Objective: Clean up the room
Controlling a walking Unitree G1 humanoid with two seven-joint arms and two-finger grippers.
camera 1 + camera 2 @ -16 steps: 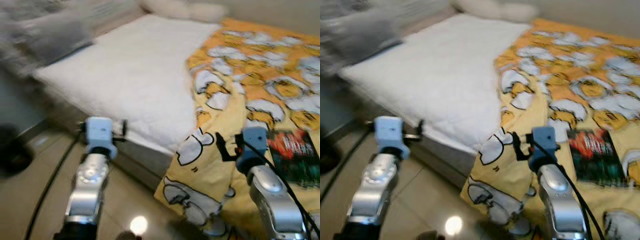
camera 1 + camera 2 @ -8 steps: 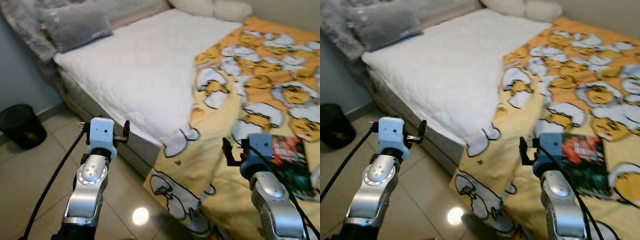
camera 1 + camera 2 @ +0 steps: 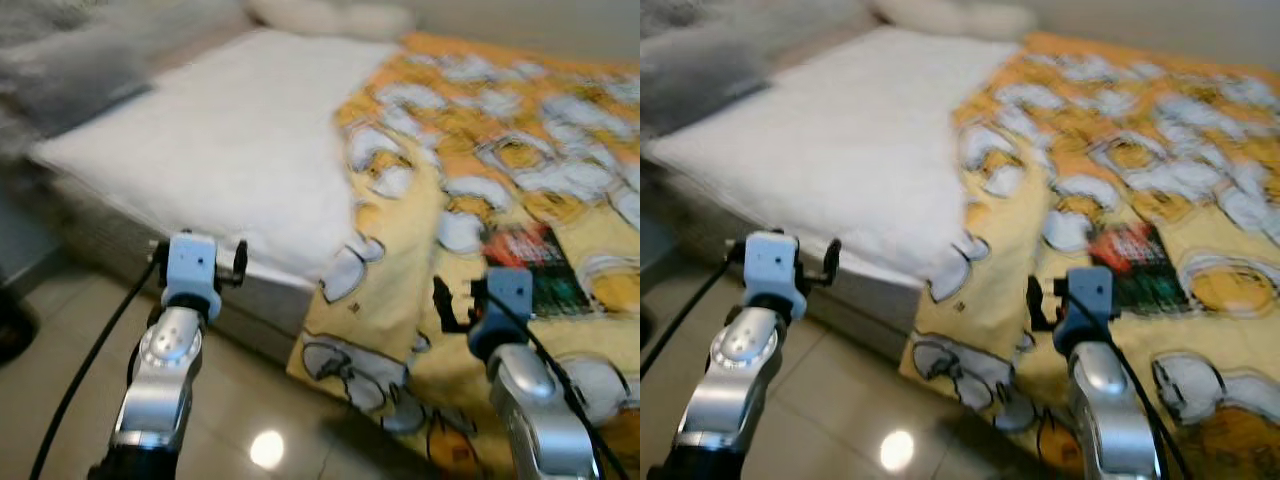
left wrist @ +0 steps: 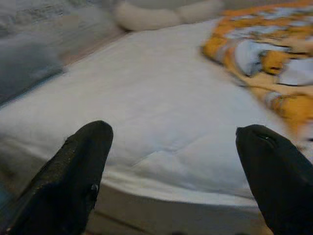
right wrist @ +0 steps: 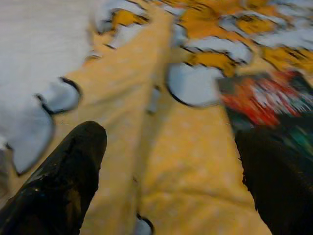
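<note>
A bed with a white mattress pad [image 3: 230, 150] stands before me, its right half under a yellow and orange cartoon-print blanket [image 3: 480, 140] that hangs over the near edge. A dark book with a red and green cover [image 3: 535, 265] lies on the blanket. My right gripper [image 5: 171, 161] is open, held low above the blanket just short of the book [image 5: 264, 103]. My left gripper [image 4: 171, 161] is open too, raised by the bed's near edge and facing the white pad [image 4: 161, 112]. Neither holds anything.
A grey cushion [image 3: 70, 85] lies at the bed's far left, and white pillows [image 3: 330, 18] at its head. Glossy beige floor tiles [image 3: 240, 420] run beneath my arms, with the blanket's hem [image 3: 350, 370] draped down to them. A black cable trails from the left arm.
The camera has swung, so the whole scene shifted and blurred; the black bin at the left has partly left the picture. Both arms keep much the same raised pose, grippers still open.
</note>
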